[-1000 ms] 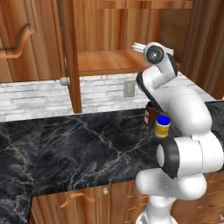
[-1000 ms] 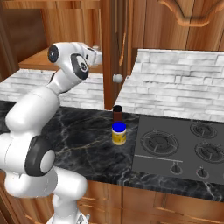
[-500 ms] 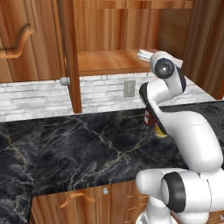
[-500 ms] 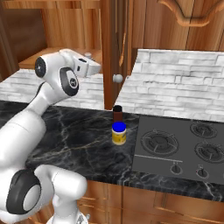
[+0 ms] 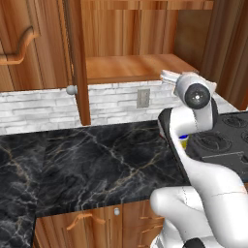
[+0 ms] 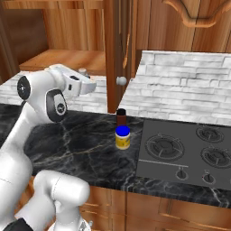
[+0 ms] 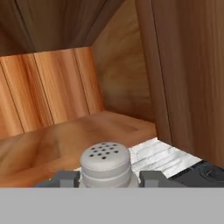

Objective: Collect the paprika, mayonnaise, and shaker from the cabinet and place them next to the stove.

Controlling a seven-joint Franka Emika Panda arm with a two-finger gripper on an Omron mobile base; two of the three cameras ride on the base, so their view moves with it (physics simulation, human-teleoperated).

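I see my two-finger gripper [image 7: 106,178] clamped on the small pale grey shaker with a perforated rounded top [image 7: 105,164] — held just off the near edge of the reddish-brown wooden cabinet's plank shelf [image 7: 52,144]. The blue-lidded, yellow-labelled mayonnaise jar [image 6: 122,137] and slim dark paprika bottle [image 6: 121,117] stand on the black veined marble counter [image 6: 85,144], just left of the flat black stove [image 6: 185,153].

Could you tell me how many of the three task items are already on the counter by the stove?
2: the paprika and, before it, the mayonnaise, left of the stove. The shaker sits between the gripper fingers.
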